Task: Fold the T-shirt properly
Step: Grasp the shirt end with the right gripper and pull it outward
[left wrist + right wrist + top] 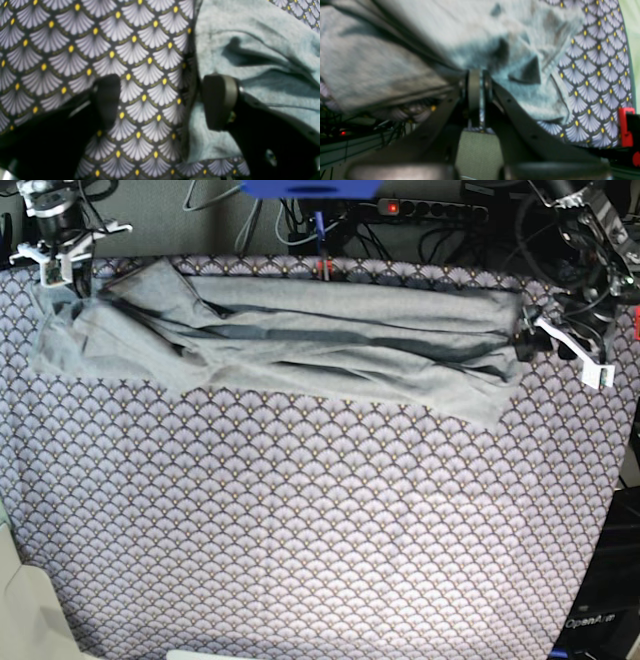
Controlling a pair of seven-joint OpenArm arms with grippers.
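The light grey T-shirt [330, 340] lies bunched in a long band across the far part of the table. At its left end in the base view, my right gripper [62, 270] is shut on the T-shirt [382, 62]. The right wrist view shows this gripper [480, 95] with its pads pressed together and fabric hanging from them. At the band's right end my left gripper [530, 340] stands open. In the left wrist view this gripper [162, 102] straddles the edge of the T-shirt [250, 50]. One finger [218, 102] is over the shirt, the other over the patterned cloth.
A purple-white scallop-patterned cloth [300, 530] covers the whole table. Behind the far edge are a power strip and cables [420, 208] and a blue object [310, 188]. A red clamp [626, 127] sits at the table's edge in the right wrist view.
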